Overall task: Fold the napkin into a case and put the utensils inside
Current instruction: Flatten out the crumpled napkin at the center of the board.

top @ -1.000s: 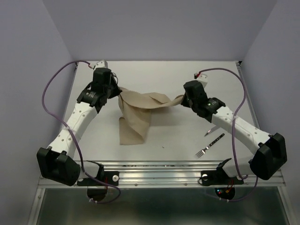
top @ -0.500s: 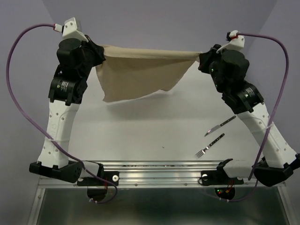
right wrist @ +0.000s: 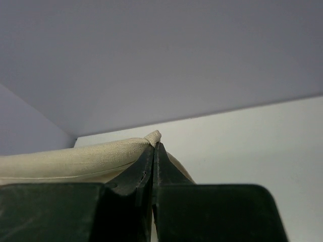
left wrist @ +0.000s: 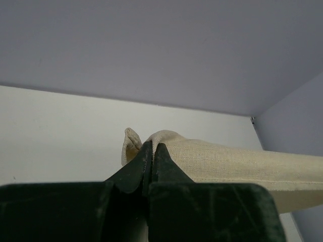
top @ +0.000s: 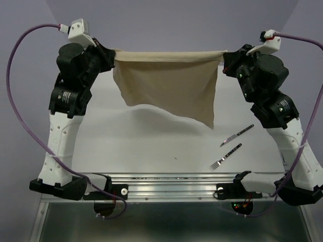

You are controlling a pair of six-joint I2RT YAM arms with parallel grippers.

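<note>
The beige napkin (top: 171, 83) hangs stretched in the air between both grippers, its top edge taut and its lower right corner drooping lowest. My left gripper (top: 112, 54) is shut on the napkin's top left corner (left wrist: 151, 141). My right gripper (top: 226, 56) is shut on the top right corner (right wrist: 154, 137). Both arms are raised high over the table's far half. The knife (top: 237, 135) and the fork (top: 225, 157) lie side by side on the table at the near right, below the right arm. No folded case shows.
The white table (top: 151, 141) is walled at the back and sides by lilac panels. A metal rail (top: 166, 177) runs along the near edge. Purple cables (top: 20, 101) loop out from both wrists.
Both arms rose from low over the table, lifting the crumpled napkin off it and pulling it apart. Since half a second ago the napkin has spread wider and hangs flatter.
</note>
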